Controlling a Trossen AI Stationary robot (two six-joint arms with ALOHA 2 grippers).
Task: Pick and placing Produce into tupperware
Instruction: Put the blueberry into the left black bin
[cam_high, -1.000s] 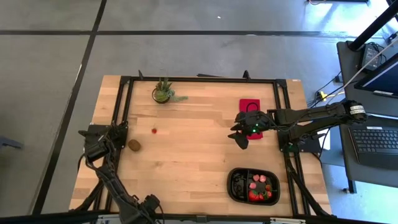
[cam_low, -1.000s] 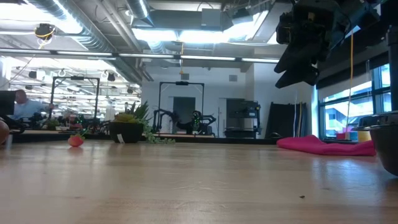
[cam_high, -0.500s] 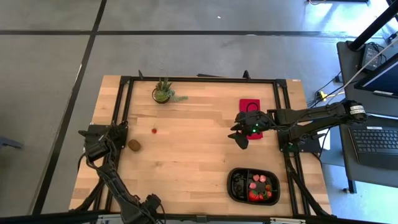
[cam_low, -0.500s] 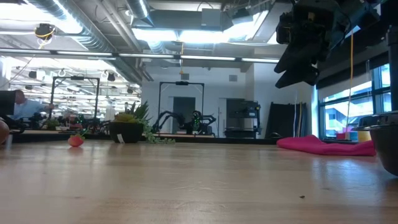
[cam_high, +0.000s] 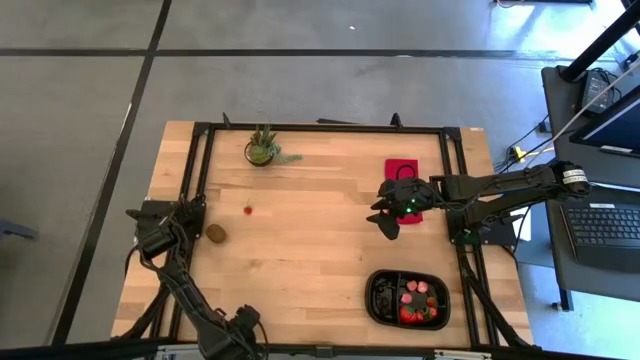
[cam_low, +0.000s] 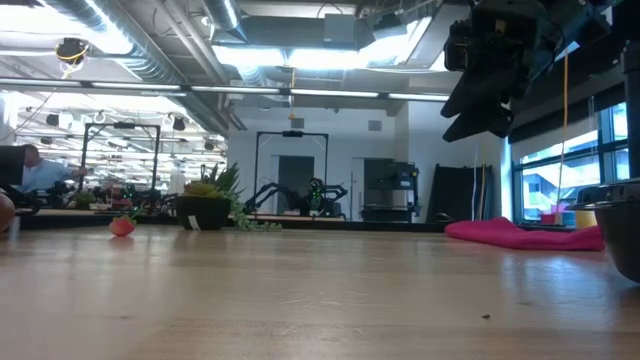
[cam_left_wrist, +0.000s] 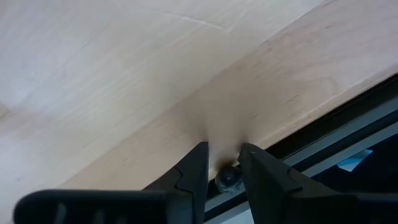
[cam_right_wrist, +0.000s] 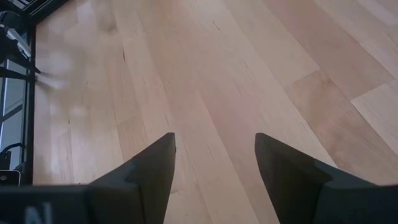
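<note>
The black two-compartment tupperware (cam_high: 381, 297) sits near the table's near right corner with several red fruit pieces in it; its rim shows in the low view (cam_low: 628, 250). One small red strawberry (cam_high: 248, 210) (cam_low: 122, 226) and a brown kiwi (cam_high: 216, 233) lie on the bare wood at left. My right gripper (cam_high: 388, 220) (cam_low: 480, 110) (cam_right_wrist: 214, 140) hangs open and empty, high above the table beside the red cloth. My left gripper (cam_high: 245, 325) (cam_left_wrist: 222, 148) is at the table's near edge, its fingers a narrow gap apart and holding nothing.
A flat red cloth (cam_high: 402, 170) (cam_low: 520, 233) lies under the right arm's wrist. A potted green plant (cam_high: 262, 148) (cam_low: 205, 205) stands near the far edge. A black metal frame (cam_high: 200, 160) borders the table. Bare wood lies between the strawberry and the tupperware.
</note>
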